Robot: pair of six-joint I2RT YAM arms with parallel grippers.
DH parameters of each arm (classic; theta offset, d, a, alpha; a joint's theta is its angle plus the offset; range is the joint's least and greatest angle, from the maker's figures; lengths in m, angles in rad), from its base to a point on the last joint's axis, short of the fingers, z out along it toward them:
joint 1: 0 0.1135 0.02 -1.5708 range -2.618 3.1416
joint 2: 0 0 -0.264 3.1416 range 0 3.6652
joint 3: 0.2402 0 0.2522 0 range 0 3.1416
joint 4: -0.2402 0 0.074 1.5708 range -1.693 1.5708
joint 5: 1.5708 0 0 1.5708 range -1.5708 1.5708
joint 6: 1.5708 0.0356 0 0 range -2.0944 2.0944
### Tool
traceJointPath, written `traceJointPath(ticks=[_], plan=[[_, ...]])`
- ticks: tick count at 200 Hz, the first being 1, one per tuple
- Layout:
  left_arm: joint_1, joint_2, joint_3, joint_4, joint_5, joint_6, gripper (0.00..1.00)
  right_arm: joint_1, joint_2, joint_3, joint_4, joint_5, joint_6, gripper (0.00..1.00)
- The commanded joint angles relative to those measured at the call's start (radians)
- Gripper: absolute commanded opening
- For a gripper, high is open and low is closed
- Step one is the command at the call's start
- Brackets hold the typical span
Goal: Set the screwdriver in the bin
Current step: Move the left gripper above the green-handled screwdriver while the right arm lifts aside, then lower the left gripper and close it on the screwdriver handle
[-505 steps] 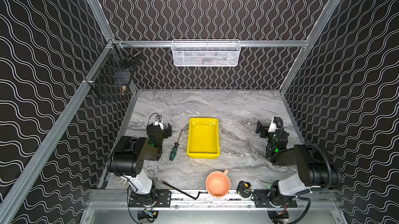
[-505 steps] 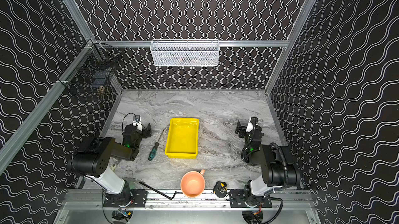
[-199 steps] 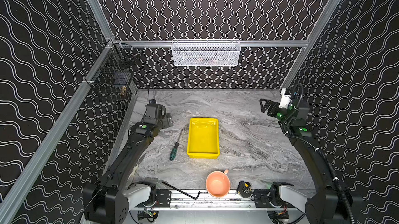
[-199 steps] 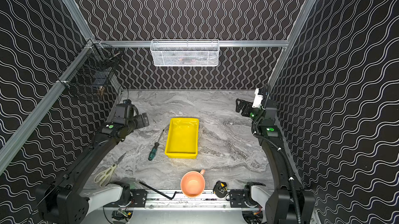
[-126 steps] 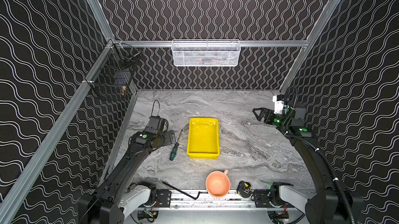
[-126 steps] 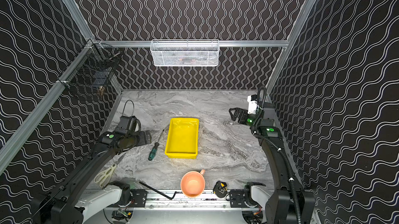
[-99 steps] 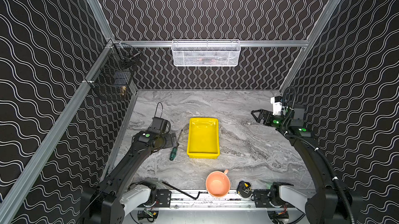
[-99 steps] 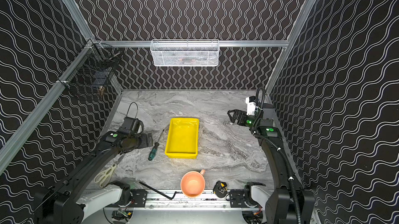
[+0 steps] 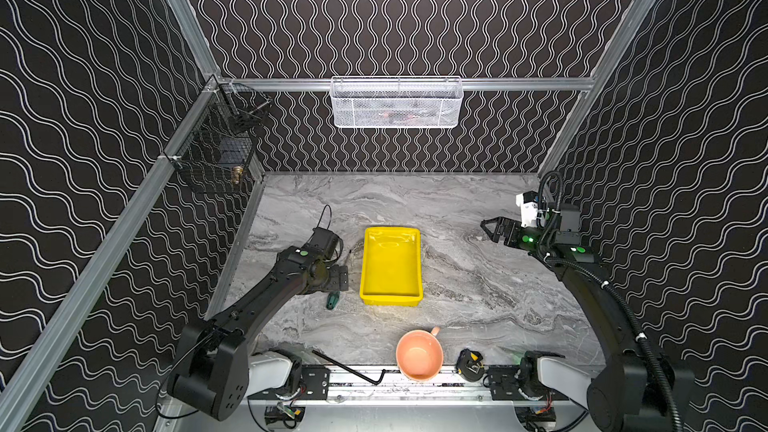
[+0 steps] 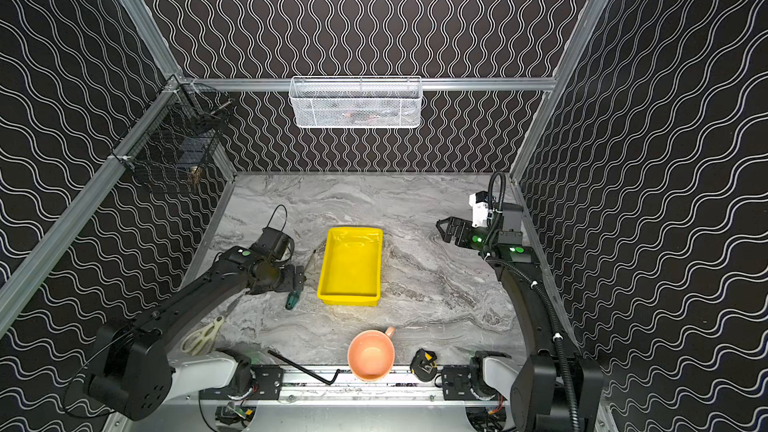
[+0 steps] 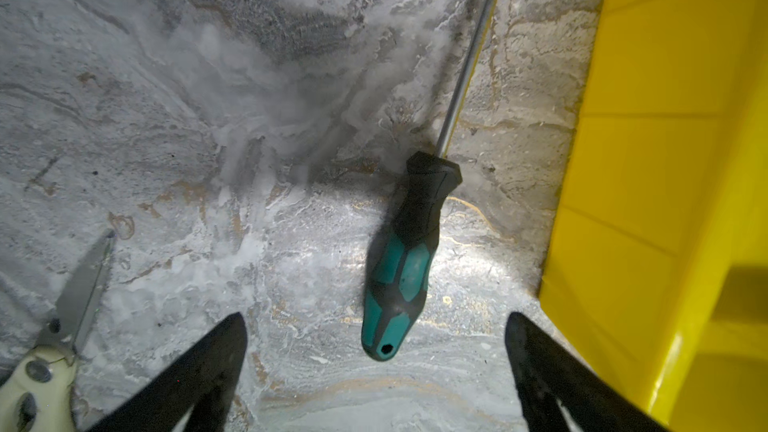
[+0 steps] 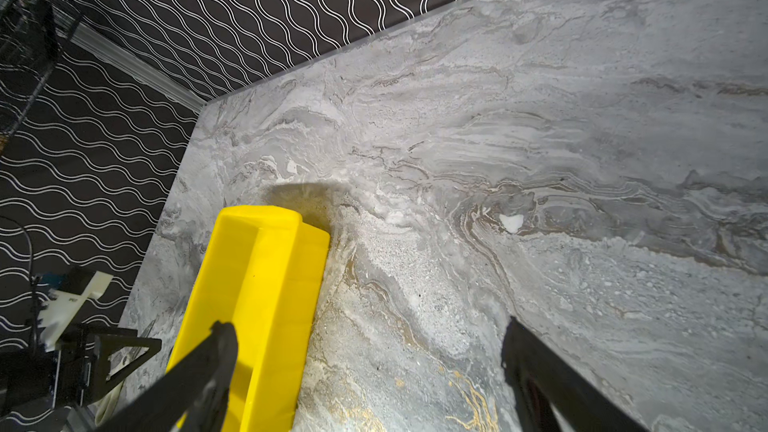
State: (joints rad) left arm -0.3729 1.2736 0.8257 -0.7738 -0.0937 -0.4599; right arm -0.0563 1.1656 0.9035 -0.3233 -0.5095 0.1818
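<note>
Now: left fingers (image 11: 208,367) spread over screwdriver (image 11: 409,251), just beside bin (image 11: 665,159); right fingers (image 12: 199,376) spread above table (image 12: 540,118).

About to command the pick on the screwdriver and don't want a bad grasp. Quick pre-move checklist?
1. Left gripper open: ok, jaws wide.
2. Screwdriver lined up: ok, handle end lies between the fingertips, ungripped.
3. Room beside bin: cannot tell, one finger sits close to its wall.
4. Scissors clear: ok, outside the other finger.
5. Bin inside free: ok in both top views.
6. Right gripper out of the way: ok, open, off to the right of the bin.
</note>
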Motion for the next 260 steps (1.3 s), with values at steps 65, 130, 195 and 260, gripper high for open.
traceJointPath(ticks=[65, 130, 195, 260], plan=[[-0.019, 0.104, -0.045, 0.132, 0.024, -0.028, 0.92, 0.0, 0.003, -0.003, -0.023, 0.019, -0.035, 0.99], [-0.035, 0.175, -0.055, 0.167, 0.0, -0.036, 0.83, 0.0, 0.005, -0.005, -0.03, 0.042, -0.042, 0.99], [-0.039, 0.199, -0.097, 0.207, -0.021, -0.054, 0.73, 0.0, 0.017, -0.003, -0.034, 0.048, -0.046, 0.99], [-0.039, 0.23, -0.105, 0.224, -0.024, -0.053, 0.56, 0.0, 0.026, -0.008, -0.033, 0.048, -0.045, 0.99]])
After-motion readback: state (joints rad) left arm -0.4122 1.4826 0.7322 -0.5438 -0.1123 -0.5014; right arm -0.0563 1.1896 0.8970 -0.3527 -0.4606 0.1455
